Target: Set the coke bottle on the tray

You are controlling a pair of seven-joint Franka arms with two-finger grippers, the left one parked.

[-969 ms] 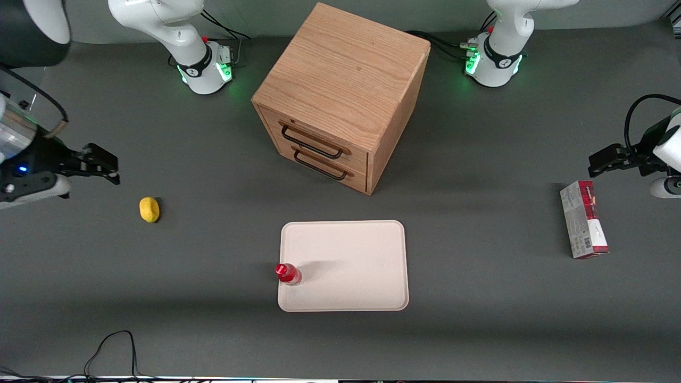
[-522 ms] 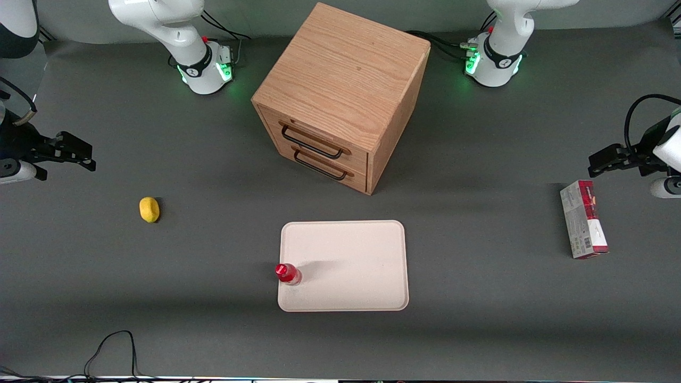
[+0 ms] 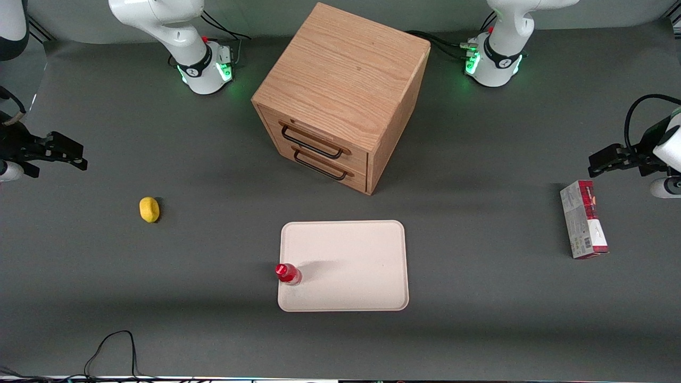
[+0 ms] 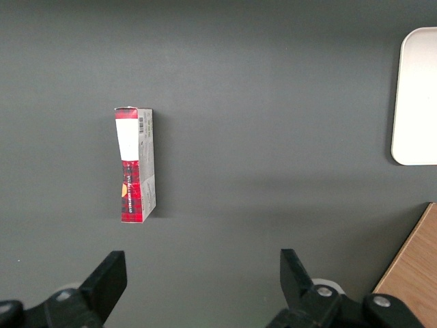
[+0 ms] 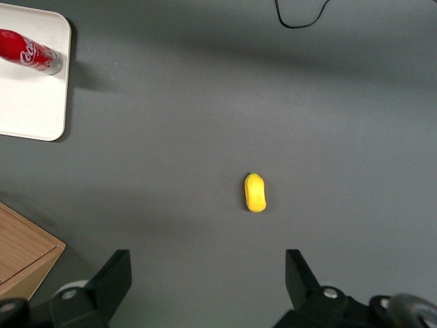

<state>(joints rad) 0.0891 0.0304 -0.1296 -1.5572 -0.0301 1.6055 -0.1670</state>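
Coke bottle [image 3: 288, 274], small and red with a red cap and white curly letters, stands up on the big flat cream-white tray [image 3: 351, 266] with round corners and a low rim. It is right at the tray's edge on the working arm's end, in the part of the tray nearer the front camera. The right wrist camera shows the same coke bottle [image 5: 29, 52] on the corner of the tray [image 5: 27, 102], and nothing is holding it. A wooden box cabinet [image 3: 340, 96] with two drawers and dark wire handles sits farther from the front camera than the tray, a little apart from it. A small yellow lemon-shaped thing [image 3: 149, 209] lies on the dark grey table [image 3: 213, 330] toward the working arm's end, well apart from the tray. The black gripper [image 3: 66, 154] of the right arm is up over the edge of the table at the working arm's end, far from the bottle and the tray. Its two fingers [image 5: 113, 280] are spread wide apart with nothing between them. A red and grey carton [image 3: 583, 218] lies flat toward the parked arm's end of the table. A thin black cable [image 3: 114, 340] loops on the table near the front camera.
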